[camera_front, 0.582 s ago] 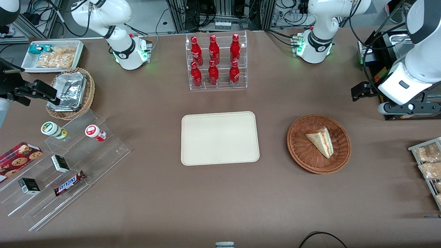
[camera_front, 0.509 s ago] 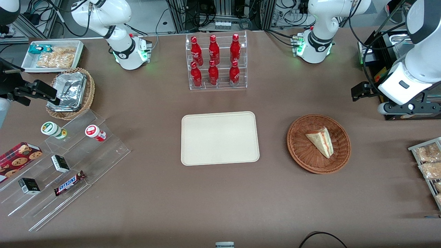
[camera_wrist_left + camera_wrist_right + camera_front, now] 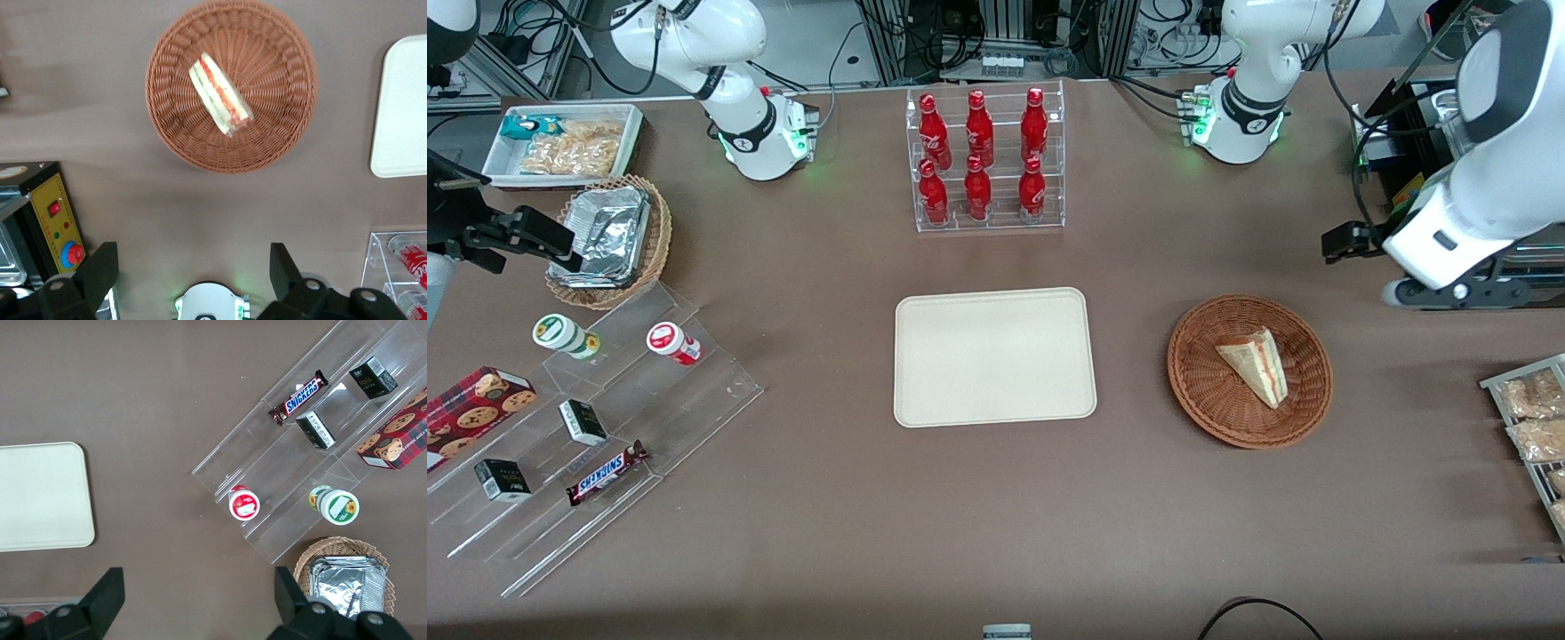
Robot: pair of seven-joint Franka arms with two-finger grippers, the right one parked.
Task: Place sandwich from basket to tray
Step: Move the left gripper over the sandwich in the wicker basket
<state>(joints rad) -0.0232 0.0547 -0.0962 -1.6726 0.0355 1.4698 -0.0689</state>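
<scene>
The tray [image 3: 994,356] lies bare at the middle of the bench [image 3: 996,533], and toward the working arm's end the sandwich [image 3: 1256,364] is seen resting in the basket [image 3: 1249,371], untouched. The claw [image 3: 193,263] is held high, well apart from the basket and farther from the front camera, its fingers [image 3: 100,270] spread wide with nothing between them. For the approach to be done well, the claw is best brought over the wedge and turned so that the long flat bread faces are pinched gently, the wicker rim being cleared.
</scene>
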